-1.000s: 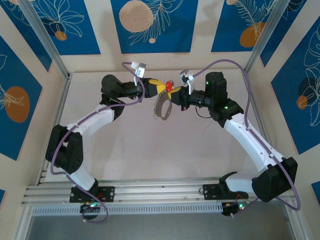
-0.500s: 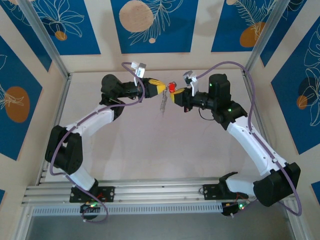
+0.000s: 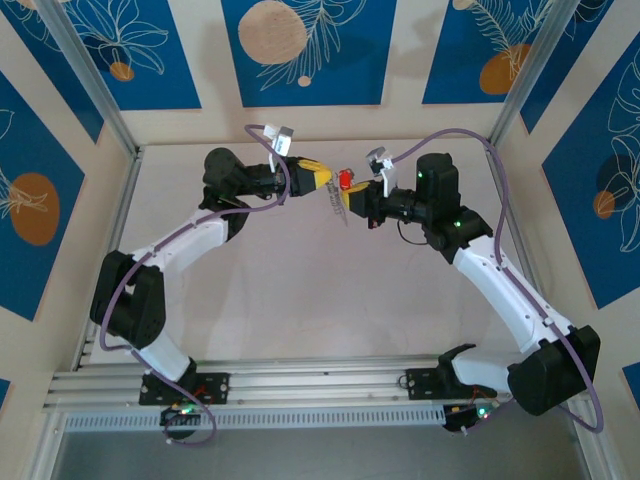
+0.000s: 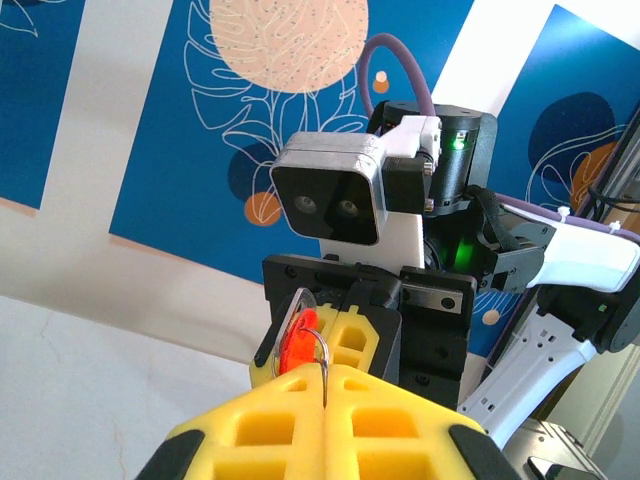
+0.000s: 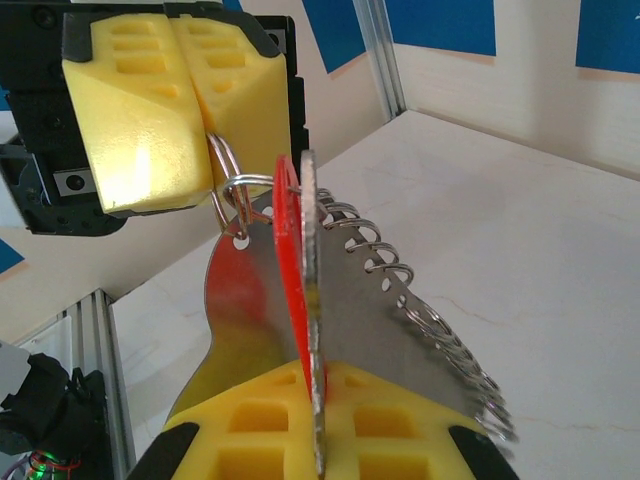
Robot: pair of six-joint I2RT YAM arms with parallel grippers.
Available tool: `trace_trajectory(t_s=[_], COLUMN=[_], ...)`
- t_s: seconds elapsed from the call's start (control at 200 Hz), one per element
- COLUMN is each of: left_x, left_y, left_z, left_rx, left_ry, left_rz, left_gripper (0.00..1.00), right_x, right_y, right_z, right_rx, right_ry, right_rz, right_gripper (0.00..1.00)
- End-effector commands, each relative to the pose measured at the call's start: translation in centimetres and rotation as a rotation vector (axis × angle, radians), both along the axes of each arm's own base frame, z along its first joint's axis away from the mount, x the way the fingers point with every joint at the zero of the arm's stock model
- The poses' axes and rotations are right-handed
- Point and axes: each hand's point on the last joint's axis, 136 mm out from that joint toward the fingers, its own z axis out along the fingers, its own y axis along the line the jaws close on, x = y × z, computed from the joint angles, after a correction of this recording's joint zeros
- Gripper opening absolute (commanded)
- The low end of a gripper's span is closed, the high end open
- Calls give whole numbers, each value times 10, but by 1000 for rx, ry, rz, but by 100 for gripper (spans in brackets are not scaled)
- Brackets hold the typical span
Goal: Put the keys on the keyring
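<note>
Above the desk [image 3: 300, 300], toward twelve o'clock, the left tool [image 3: 321, 179] clenches the keyring [image 5: 395, 325]. At its three o'clock, the right tool [image 3: 351, 194] grips the red key [image 5: 291, 262], which touches the ring.

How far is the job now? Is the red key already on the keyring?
Done: red key and keyring are both held above the table. In hand: the left gripper is shut on the keyring's thin wire loop; the right gripper is shut on the red key and a silver key beside it. The loop reaches the key's head, but I cannot tell if it passes through. Left: finish threading, then release.
</note>
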Motion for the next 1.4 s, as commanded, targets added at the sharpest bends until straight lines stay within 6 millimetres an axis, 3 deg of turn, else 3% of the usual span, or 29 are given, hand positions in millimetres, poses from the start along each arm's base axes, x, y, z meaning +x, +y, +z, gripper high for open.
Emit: trace_trajectory(t_s=[0.0,0.4,0.75,0.885,1.015,1.395], left_x=[-20,-21,-19,-18,-17,-12], left_y=[3,2,3,4,6,19], left_z=[23,23,22,22,20,15], left_rx=[-29,-27,-33,-37,-36,-35], left_ry=[-105,-106,-112,-116,-116,-108], left_rz=[-35,-43,-23,-7,13,96], left_gripper=[0,0,0,21,29,32], right_x=[3,3,14,22,28,51], right_y=[-6,12,-2,-8,-12,-14], right_z=[18,36,31,30,28,2], right_rx=[9,0,-31,-36,-38,-71], right_ry=[-47,-78,-85,-78,-67,-17], right_rz=[-33,26,-63,-110,-131,-161], right_gripper=[0,0,0,0,0,0])
